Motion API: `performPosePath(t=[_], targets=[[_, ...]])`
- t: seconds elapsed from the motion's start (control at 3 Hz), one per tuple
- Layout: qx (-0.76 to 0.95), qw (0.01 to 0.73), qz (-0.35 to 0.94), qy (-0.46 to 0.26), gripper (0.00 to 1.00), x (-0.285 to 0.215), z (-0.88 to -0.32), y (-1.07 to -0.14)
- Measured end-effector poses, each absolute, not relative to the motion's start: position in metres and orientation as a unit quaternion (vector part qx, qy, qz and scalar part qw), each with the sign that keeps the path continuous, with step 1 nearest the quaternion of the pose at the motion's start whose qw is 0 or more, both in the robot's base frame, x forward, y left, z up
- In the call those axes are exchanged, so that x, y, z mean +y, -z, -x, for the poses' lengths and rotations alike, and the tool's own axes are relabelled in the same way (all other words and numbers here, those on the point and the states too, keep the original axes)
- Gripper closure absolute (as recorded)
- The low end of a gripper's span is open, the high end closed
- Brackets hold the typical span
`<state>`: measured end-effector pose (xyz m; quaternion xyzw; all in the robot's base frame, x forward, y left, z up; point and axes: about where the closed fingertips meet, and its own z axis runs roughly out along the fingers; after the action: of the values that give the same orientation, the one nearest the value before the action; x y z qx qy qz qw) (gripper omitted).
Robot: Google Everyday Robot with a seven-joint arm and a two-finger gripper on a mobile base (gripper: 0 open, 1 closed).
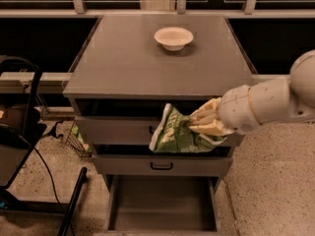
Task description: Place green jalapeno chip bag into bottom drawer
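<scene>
The green jalapeno chip bag [177, 134] hangs in the air in front of the two closed grey drawer fronts, crumpled, with white patches on its left edge. My gripper [205, 123] is shut on the bag's right end, with the white arm reaching in from the right. The bottom drawer [162, 208] is pulled open below, showing a plain grey floor and low side walls. The bag is well above it, roughly over its middle to right part.
A white bowl [173, 37] stands at the back of the grey cabinet top [123, 63]. The closed drawers have black handles [161, 166]. A black frame with cables [29, 132] stands at the left on the speckled floor.
</scene>
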<state>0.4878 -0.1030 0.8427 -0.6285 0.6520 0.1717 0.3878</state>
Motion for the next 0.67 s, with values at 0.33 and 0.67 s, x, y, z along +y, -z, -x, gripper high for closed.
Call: performPosePath(t=[0.33, 0.67], targets=[[0.675, 0.354, 0.629, -0.152, 1.0, -0.0949, -0.485, -0.7661], [0.674, 0.354, 0.631, -0.15, 1.0, -0.0942, -0.4849, -0.761]])
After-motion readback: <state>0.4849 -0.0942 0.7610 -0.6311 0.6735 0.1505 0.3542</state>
